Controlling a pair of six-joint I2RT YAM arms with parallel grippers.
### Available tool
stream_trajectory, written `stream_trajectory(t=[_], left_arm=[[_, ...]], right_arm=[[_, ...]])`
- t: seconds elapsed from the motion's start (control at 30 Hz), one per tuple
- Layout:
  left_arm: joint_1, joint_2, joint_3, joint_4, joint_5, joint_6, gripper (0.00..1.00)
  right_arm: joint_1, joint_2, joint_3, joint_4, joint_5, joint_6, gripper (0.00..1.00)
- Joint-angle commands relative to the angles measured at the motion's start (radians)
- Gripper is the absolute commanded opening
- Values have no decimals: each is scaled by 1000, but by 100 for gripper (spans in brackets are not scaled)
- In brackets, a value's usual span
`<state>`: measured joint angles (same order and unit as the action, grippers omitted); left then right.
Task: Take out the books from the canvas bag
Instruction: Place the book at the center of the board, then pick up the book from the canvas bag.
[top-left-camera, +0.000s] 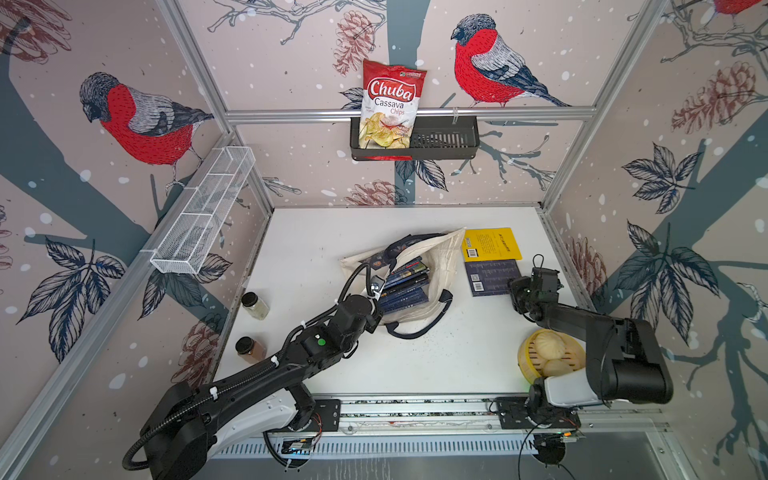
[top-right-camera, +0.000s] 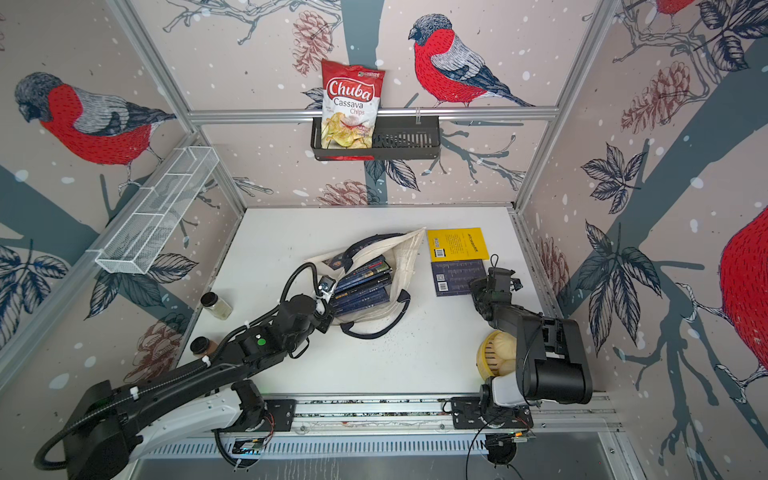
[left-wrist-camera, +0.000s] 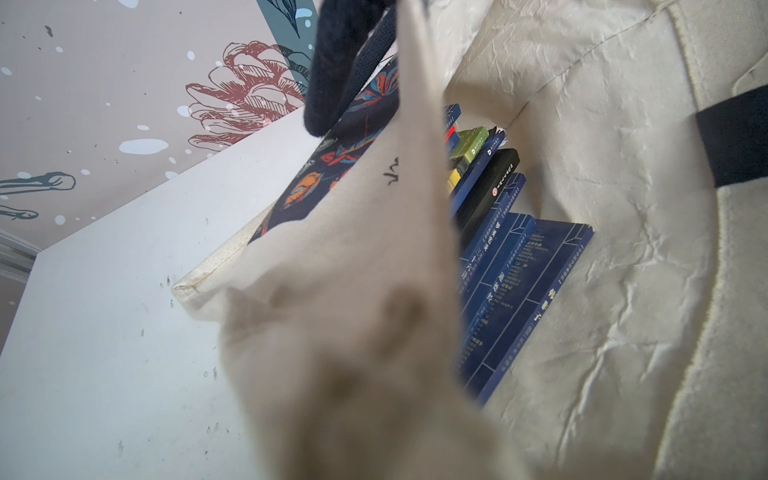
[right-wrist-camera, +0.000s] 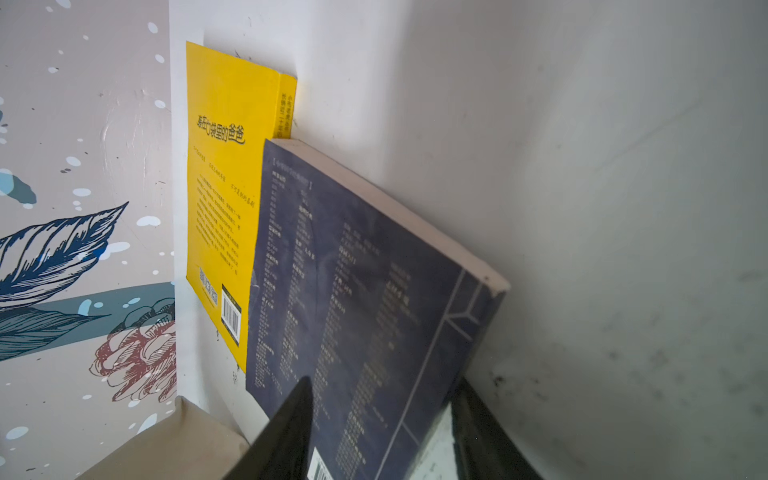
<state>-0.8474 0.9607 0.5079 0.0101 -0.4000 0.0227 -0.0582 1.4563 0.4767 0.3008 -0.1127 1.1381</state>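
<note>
Right wrist view: the right claw stands part open astride a corner of the navy book. Bare table shows between one finger and the book's edge, so nothing is clamped.
Left claw: fully closed at the mouth of the bag. Its fingers are hidden, but cloth is drawn right up to its wrist camera, so I judge it is pinching the upper wall to hold the mouth open.
Books out: the navy book and the yellow book lie flat on the table, just beside each other and near the bag, on the right arm's side.
Books in: a fanned stack of thin paperbacks lies inside the bag. Most are navy, with one black and one green spine showing.
Progress: two are out and most are left, by my count.
Handling: the books look light and thin. They seem stiff enough to lift by one edge, though likely to flex. The covers look glossy and likely to slide over one another.
Hold: take the top book at its exposed edge nearest the mouth, with the jaws across its thickness.
Bag: the cloth is soft and would probably sag shut over the stack if let go.
Risk: two books may come up together, or a corner may snag the cloth or a strap.
</note>
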Motion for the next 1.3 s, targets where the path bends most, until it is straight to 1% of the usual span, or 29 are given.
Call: stream_trajectory(t=[0.0, 0.1, 0.17, 0.3, 0.33, 0.47, 0.57, 0.6, 0.7, 0.8, 0.87, 0.9, 1.0, 1.07, 1.17, 1.27], left_arm=[[0, -3, 9, 22, -16, -3, 0], [0, -5, 10, 23, -16, -3, 0], [-1, -4, 9, 24, -11, 1, 0], [-1, -1, 17, 14, -8, 9, 0], [0, -5, 17, 12, -15, 8, 0], [0, -27, 11, 22, -30, 18, 0], [-1, -28, 23, 10, -43, 13, 0], [-1, -27, 26, 6, -47, 15, 0], [0, -27, 35, -4, -47, 13, 0], [-1, -22, 42, -7, -34, 20, 0], [0, -19, 41, -4, -18, 26, 0], [-1, -17, 42, -1, -12, 30, 0], [-1, -15, 55, -11, -34, 7, 0], [0, -33, 37, 7, -11, 25, 0], [-3, -86, -13, 62, 22, 64, 0], [-6, -136, -65, 117, 67, 117, 0]], right_arm=[[-10, -12, 10, -25, -31, -20, 65], [-12, -44, 10, -59, -34, -23, 79], [-12, -63, 9, -99, -41, -20, 84], [-10, -128, -13, -142, -38, -24, 98], [-6, -156, -17, -157, -31, -29, 100], [10, -295, -22, -233, -13, -42, 100], [67, -407, 7, -320, 39, -64, 100], [99, -445, 18, -345, 61, -69, 100], [254, -570, 64, -406, 174, -73, 100], [458, -678, 84, -371, 282, -52, 100], [611, -713, 101, -326, 352, -47, 100], [671, -713, 113, -305, 374, -49, 100], [855, -662, 160, -233, 448, -84, 100], [962, -599, 201, -183, 492, -125, 100], [1061, -501, 239, -98, 524, -159, 100], [1098, -400, 250, -17, 502, -153, 99]])
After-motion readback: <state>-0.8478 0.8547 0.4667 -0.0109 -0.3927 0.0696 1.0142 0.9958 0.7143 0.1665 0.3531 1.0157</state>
